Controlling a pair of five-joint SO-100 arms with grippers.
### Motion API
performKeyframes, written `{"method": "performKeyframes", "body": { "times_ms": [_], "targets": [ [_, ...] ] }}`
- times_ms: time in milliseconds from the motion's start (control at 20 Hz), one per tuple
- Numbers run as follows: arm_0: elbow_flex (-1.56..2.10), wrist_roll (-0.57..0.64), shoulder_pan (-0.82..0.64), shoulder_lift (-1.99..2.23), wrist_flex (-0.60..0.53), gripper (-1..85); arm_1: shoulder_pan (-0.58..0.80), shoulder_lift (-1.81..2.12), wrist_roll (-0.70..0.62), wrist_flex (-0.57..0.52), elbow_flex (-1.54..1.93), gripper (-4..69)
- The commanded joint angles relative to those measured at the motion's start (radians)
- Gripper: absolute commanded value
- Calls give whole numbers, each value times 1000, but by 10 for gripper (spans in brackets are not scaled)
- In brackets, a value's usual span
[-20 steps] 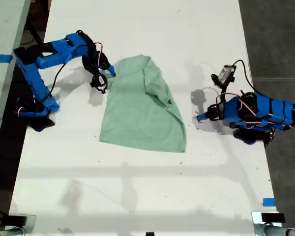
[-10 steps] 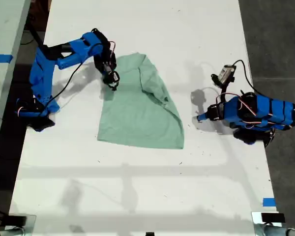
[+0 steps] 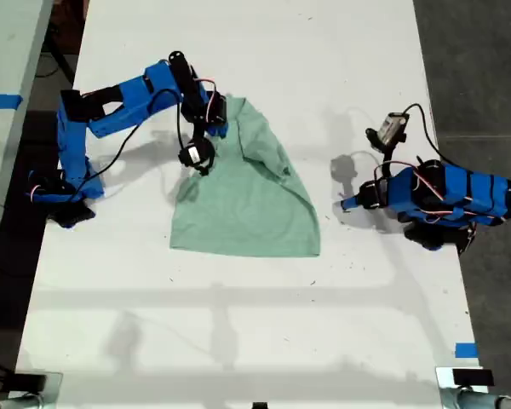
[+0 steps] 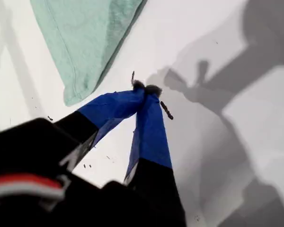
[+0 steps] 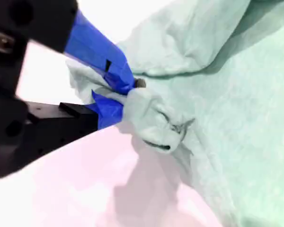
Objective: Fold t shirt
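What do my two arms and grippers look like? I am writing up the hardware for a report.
Both arms are bright blue plastic with black motor blocks at the joints and thin dark cables looping along them. My first gripper has two tapered fingers wrapped in blue tape on black bases, with a red and white band behind it. My second gripper has the same blue-taped fingers on black parts.

A plain pale mint-green t shirt [image 3: 247, 196] lies on a white counter [image 3: 264, 51], flanked by bright blue arms with black fittings. My second end effector [image 5: 116, 92] and my first end effector [image 4: 146, 89] show blue-taped tips.
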Motion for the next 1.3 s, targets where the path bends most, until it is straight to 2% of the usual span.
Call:
{"method": "performKeyframes", "body": {
  "times_ms": [0, 100, 200, 250, 350, 400, 450, 550, 700, 750, 800, 850, 900, 950, 1000, 1100, 1150, 1200, 1250],
  "targets": [
    [-55, -29, 91, 31, -114, 210, -2, 9, 3, 5, 57, -5],
    [-58, -58, 100, 28, -150, 247, -6, 9, 6, 5, 57, -5],
    [-51, -55, 69, 110, -124, 309, -3, 9, 2, 5, 57, -5],
    [-29, -60, 51, 196, -117, 287, -3, 9, 0, 5, 57, -5],
    [77, -156, -21, 426, -83, 95, -5, 9, 0, 5, 57, -5],
    [201, -161, -41, 580, -133, 46, -5, 9, 0, 5, 57, -5],
    [370, -150, -41, 759, -233, 1, -5, 9, 0, 5, 57, -5],
    [825, -161, 9, 1170, -495, -3, -8, 9, -12, 5, 54, -5],
    [1675, -258, 112, 1878, -891, -3, 18, 11, -66, 11, 46, 7],
    [1928, -293, 98, 2132, -922, -3, 25, 11, -71, 6, 49, 37],
    [2157, -327, 86, 2338, -917, -3, 25, 11, -78, -8, 54, 56],
    [2189, -345, 104, 2307, -905, -2, 14, 11, -86, -18, 57, 72],
    [2263, -430, 112, 2321, -917, 2, -2, 11, -54, -8, 57, 86],
    [2263, -436, 118, 2321, -856, 23, -18, 11, 25, 9, 55, 86],
    [2263, -449, 109, 2324, -779, 22, -32, 11, 46, 9, 54, 83],
    [2263, -465, 18, 2321, -482, 43, -60, 11, -31, 12, 54, 83],
    [2264, -318, -25, 2293, -480, 43, -67, 11, -57, 17, 51, 84],
    [2264, -238, -55, 2327, -485, 49, -78, 11, -77, 17, 51, 81],
    [2264, -213, -87, 2327, -485, 53, -81, 11, -181, 17, 51, 80]
  ]
}}
